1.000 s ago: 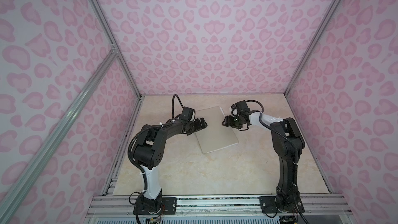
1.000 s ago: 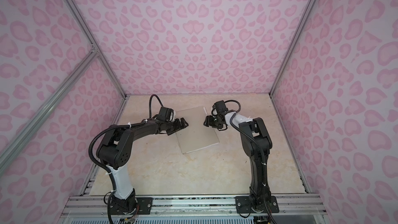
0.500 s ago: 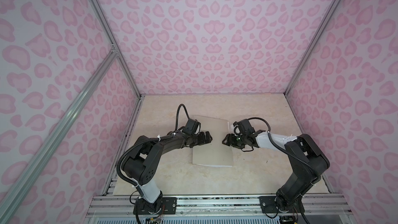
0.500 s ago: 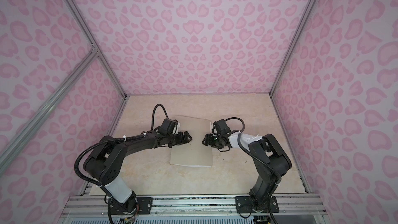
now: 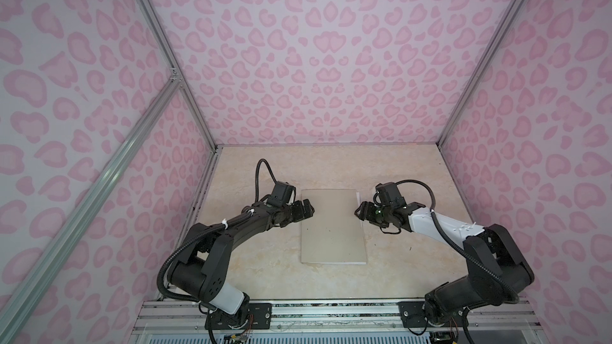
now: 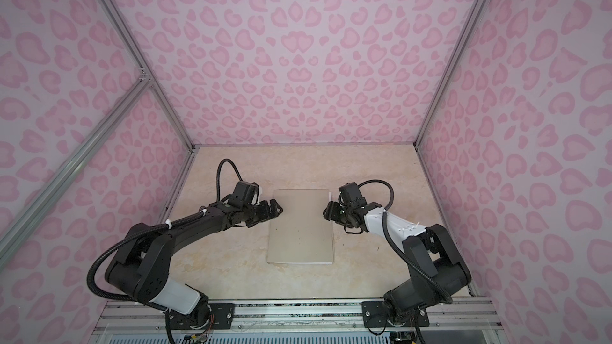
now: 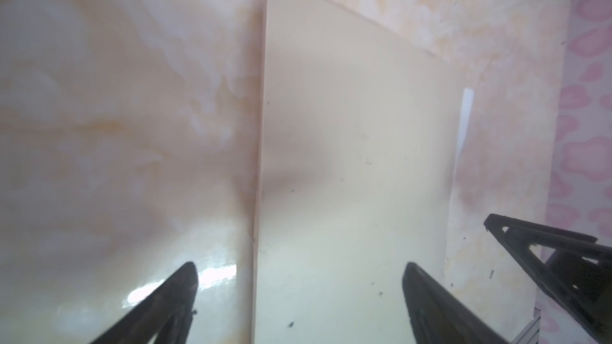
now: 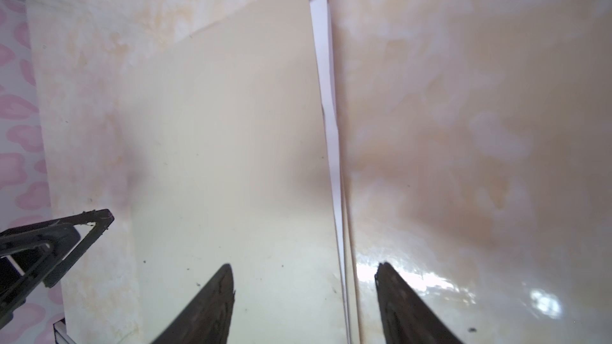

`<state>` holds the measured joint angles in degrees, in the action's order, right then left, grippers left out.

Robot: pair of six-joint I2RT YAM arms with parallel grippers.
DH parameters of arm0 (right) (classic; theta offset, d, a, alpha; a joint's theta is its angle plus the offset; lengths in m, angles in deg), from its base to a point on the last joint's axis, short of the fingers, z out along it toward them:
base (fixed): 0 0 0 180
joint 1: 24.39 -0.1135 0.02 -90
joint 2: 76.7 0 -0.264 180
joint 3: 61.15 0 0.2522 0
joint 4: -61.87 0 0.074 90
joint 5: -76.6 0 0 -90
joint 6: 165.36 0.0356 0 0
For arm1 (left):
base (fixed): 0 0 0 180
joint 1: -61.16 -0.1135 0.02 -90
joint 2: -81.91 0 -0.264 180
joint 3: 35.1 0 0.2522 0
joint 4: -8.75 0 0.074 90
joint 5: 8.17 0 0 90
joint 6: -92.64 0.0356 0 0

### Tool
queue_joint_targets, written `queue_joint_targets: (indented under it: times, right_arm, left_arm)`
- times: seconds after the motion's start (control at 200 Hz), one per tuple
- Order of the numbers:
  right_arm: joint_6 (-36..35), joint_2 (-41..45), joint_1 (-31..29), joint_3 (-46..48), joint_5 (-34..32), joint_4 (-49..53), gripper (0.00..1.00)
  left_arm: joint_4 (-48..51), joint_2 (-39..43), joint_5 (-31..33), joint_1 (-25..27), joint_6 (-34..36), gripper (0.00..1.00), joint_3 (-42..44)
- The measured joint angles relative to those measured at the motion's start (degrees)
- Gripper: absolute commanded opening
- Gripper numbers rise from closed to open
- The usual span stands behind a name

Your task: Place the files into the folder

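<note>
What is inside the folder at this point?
The folder lies closed. Only a thin white strip of the files pokes out along one long edge; its cover hides the rest, print included.

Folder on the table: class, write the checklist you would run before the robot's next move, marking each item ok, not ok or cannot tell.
1. Folder lies flat and closed on the table: ok.
2. Files fully tucked in: not ok, white strip pokes out along its right edge.
3. Left pincer open and empty: ok.
4. Right pincer open and empty: ok.
5. Every sheet inside: cannot tell.
</note>
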<state>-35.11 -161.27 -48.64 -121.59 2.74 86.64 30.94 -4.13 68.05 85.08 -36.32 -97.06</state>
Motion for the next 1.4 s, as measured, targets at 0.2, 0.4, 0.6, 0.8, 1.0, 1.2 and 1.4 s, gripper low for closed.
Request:
queue_joint_targets:
  times: [0.2,0.4,0.6,0.8,1.0,1.2,1.4]
  right_arm:
    - [-2.6,5.4,7.0,-2.4,-1.6,1.7,0.97]
    - [-4.2,10.2,17.2,-4.7,-7.4,2.5,0.98]
    - [-11.4,17.4,20.6,5.7,-15.1,-8.7,0.98]
    - [-22.6,23.4,19.5,19.6,-24.0,-23.5,0.98]
    - [-26.5,22.7,20.6,24.0,-30.6,-31.0,0.98]
    - [-29.4,17.8,20.7,29.8,-32.6,-40.9,0.98]
    - [-32.3,14.9,21.7,36.5,-33.2,-55.2,0.98]
  left_arm:
    - [0.7,15.9,7.4,-2.2,3.3,0.98,3.2]
    - [-1.9,32.5,33.2,-2.6,5.4,0.97,13.7]
    - [-5.9,32.9,56.6,-5.8,7.1,0.97,20.5]
    - [-19.3,28.2,65.5,-10.3,13.0,0.97,27.5]
    - [-35.9,20.8,59.5,-16.1,22.9,0.98,33.5]
    - [-56.3,13.3,48.0,-20.2,28.3,0.98,37.0]
    - [-66.7,7.5,39.6,-21.8,30.6,0.98,37.0]
